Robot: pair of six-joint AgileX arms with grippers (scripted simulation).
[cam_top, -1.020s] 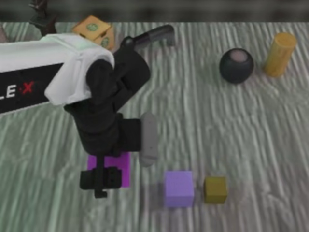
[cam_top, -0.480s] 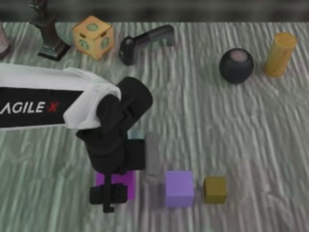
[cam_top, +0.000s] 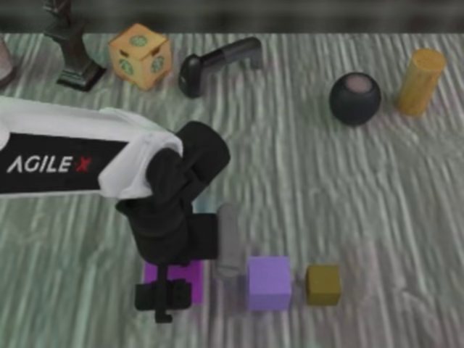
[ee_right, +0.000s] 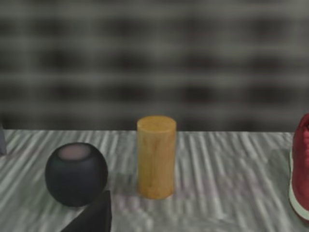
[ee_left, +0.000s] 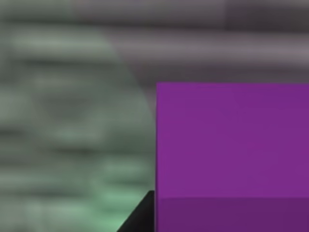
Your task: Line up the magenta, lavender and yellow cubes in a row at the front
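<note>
Left gripper (cam_top: 165,296) clamped on the magenta cube (cam_top: 190,276) near the table's front edge, just beside the lavender cube (cam_top: 269,282) and yellow cube (cam_top: 322,283); next, release and lift clear.

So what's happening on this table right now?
The left gripper is low over the magenta cube at the front of the table, with the cube close up in its wrist view. The lavender cube and yellow cube already sit side by side to its right. The right arm is out of the top view.
</note>
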